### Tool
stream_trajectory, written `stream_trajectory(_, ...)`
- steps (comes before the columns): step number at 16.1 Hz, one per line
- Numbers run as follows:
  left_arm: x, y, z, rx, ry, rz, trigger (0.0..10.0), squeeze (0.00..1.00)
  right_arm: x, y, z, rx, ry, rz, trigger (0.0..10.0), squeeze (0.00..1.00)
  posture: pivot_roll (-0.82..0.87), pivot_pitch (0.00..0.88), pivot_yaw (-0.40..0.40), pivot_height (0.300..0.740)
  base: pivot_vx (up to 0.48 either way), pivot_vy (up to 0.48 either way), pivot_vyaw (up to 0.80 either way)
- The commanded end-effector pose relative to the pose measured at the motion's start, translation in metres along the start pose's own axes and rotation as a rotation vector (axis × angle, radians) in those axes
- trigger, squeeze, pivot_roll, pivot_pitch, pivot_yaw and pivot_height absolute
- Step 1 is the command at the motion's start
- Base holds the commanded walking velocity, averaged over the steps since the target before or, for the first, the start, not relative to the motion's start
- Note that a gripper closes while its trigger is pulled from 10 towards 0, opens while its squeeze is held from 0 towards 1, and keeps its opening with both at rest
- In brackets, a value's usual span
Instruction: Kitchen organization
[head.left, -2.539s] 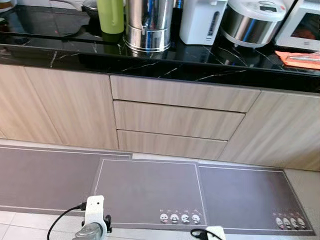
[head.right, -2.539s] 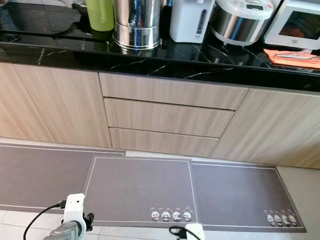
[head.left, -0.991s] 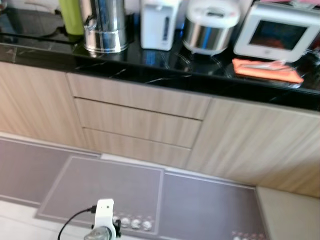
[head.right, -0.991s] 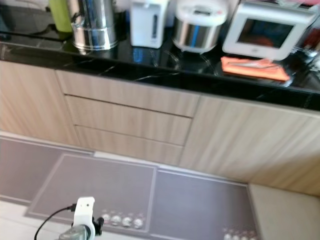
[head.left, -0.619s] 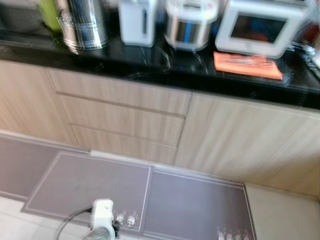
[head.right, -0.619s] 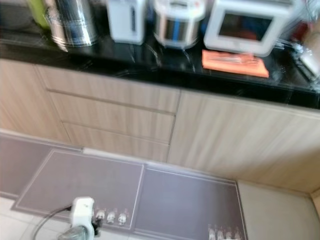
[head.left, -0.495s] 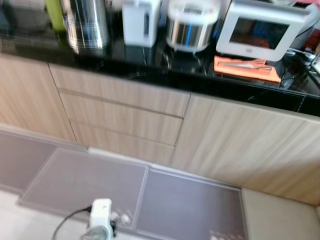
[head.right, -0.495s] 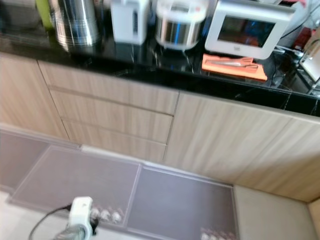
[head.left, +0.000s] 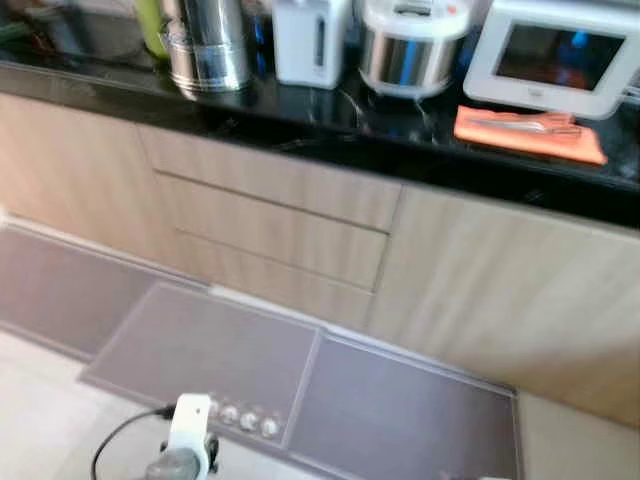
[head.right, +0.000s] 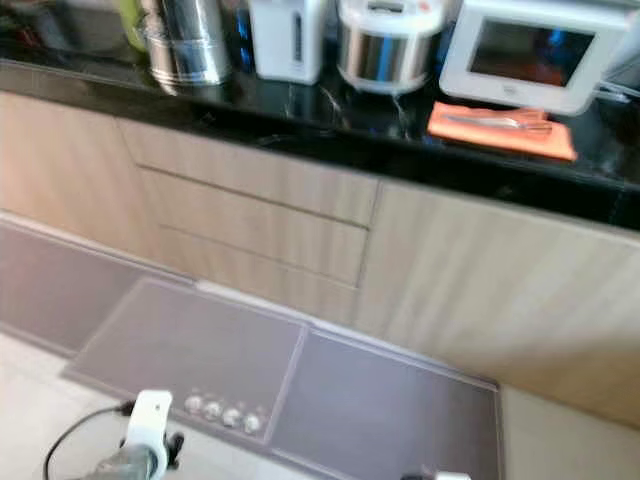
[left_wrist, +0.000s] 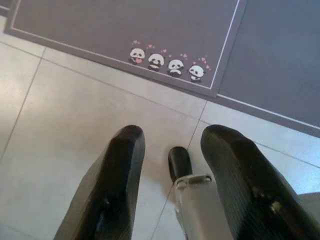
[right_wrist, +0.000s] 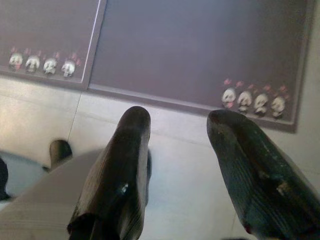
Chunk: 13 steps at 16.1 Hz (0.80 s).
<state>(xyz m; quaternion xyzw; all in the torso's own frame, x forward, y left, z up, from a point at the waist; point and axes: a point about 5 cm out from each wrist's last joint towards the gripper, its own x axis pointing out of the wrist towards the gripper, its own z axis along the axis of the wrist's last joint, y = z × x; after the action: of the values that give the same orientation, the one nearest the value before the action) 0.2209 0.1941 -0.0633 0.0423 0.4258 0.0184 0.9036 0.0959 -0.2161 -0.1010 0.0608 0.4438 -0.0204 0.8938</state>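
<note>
Both pincers, the left gripper (left_wrist: 170, 145) and the right gripper (right_wrist: 177, 125), hang apart, holding nothing. The orange cloth (head.left: 528, 133) sits on the counter (head.left: 330, 115). No tidying looks started.

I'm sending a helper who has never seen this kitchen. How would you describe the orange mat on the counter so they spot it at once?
Look along the black marble-look countertop above the pale wood drawers, towards its right end. There, just in front of the white box-shaped oven with a dark window, lies the flat orange mat with a metal utensil resting on it. It is the only flat, brightly coloured thing there; its neighbours are upright white or steel appliances.
</note>
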Motion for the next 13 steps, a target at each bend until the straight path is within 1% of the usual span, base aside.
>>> stream_trajectory(1, -0.0004, 0.001, -0.0039, 0.024, 0.022, -0.008, 10.0, 0.0, 0.0, 0.0012, -0.0015, 0.019, 0.005, -0.006, 10.0, 0.0, -0.02, 0.0, -0.047, 0.74, 0.0, 0.0, 0.0)
stream_trajectory(3, -0.0002, 0.0042, -0.0014, 0.027, 0.018, -0.001, 10.0, 0.0, 0.0009, 0.0035, -0.0015, 0.025, 0.007, -0.002, 10.0, 0.0, -0.02, 0.0, -0.043, 0.74, 0.0, 0.0, 0.0)
stream_trajectory(7, -0.0001, 0.001, -0.0019, 0.015, 0.015, -0.005, 10.0, 0.0, 0.001, 0.0011, -0.0019, 0.021, 0.026, -0.013, 10.0, 0.0, -0.02, 0.0, -0.055, 0.74, 0.0, 0.0, 0.0)
stream_trajectory(10, -0.0006, 0.0005, -0.0045, 0.0, 0.017, -0.005, 10.0, 0.0, 0.0044, 0.0038, 0.0031, -0.001, 0.03, -0.002, 10.0, 0.0, -0.02, 0.0, -0.062, 0.74, 0.0, 0.0, -0.78)
stream_trajectory(13, -0.0008, 0.0001, -0.0058, -0.004, 0.019, -0.006, 10.0, 0.0, 0.0057, 0.0049, 0.0054, -0.003, 0.028, 0.003, 10.0, 0.0, -0.02, 0.0, -0.065, 0.74, 0.0, 0.0, -0.76)
